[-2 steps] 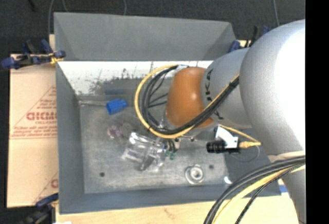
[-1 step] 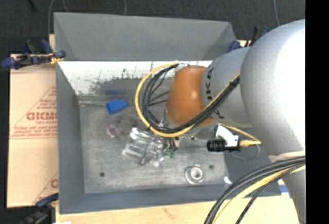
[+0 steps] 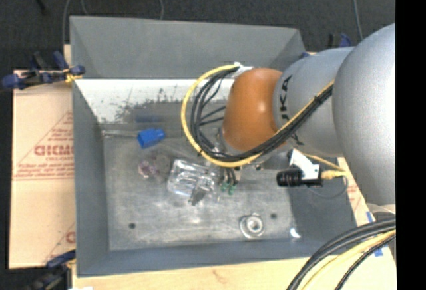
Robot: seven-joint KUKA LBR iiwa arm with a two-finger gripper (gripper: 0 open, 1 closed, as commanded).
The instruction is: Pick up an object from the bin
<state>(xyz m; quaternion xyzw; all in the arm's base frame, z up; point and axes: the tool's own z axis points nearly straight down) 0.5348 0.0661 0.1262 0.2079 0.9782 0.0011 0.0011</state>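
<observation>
Gripper [image 3: 225,182] hangs over middle of grey metal bin [image 3: 90,169], just beside crumpled clear plastic piece [image 3: 188,181]; I cannot tell whether it is clenched. Small blue plastic block [image 3: 151,137] lies apart.

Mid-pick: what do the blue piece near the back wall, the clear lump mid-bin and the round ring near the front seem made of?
Blue piece: probably matte plastic; flat, opaque colour without glints.
Clear lump: glossy transparent plastic, perhaps crumpled wrapping; the bin floor shows through and white highlights streak it.
Round ring: likely bare metal, silvery with a bright rim, though plated plastic is possible.
</observation>
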